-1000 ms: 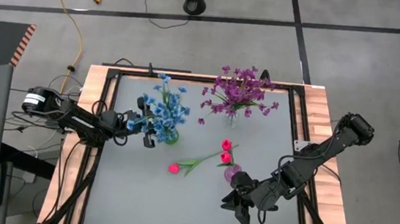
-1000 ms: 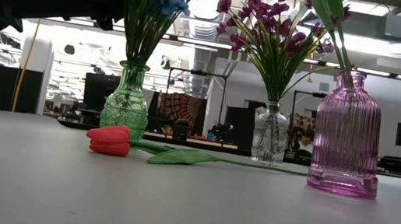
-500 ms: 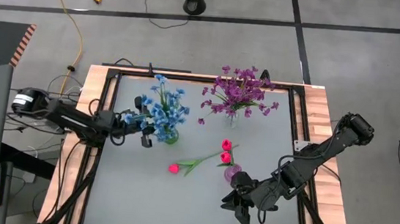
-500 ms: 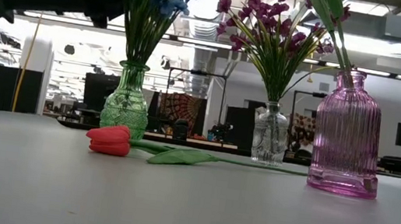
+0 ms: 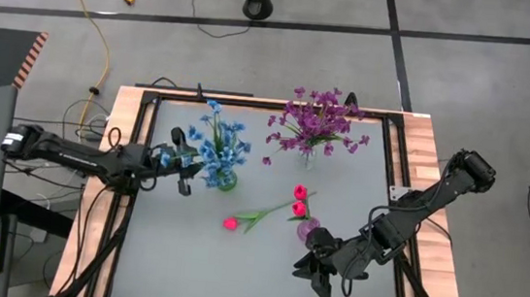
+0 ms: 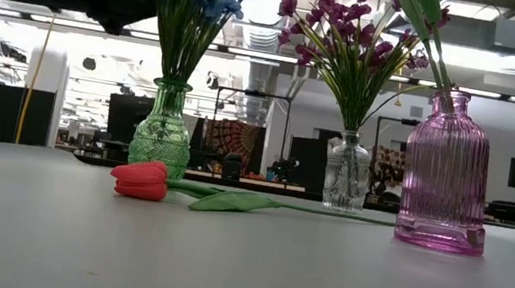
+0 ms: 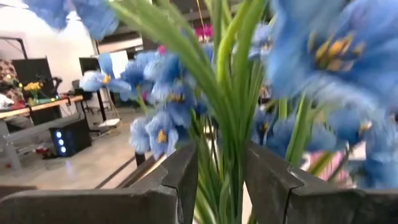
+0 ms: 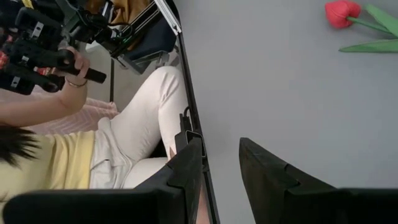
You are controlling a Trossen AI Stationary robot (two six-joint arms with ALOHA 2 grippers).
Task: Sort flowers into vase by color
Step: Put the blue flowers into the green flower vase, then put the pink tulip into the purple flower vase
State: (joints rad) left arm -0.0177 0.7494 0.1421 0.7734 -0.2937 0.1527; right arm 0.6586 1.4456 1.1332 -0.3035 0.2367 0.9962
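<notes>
Standing three vases (image 5: 309,232), lying one red tulip (image 5: 230,223), two arms

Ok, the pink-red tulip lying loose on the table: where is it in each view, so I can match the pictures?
High view: the loose tulip lies mid-table, bud toward the near-left, stem running toward the pink vase.
Low view: bud left of centre, in front of the green vase.
Left wrist view: not in it; blue flowers fill the picture.
Right wrist view: bud near the picture's top right corner.
Shared landmark: the tulip's long green leaf.
</notes>
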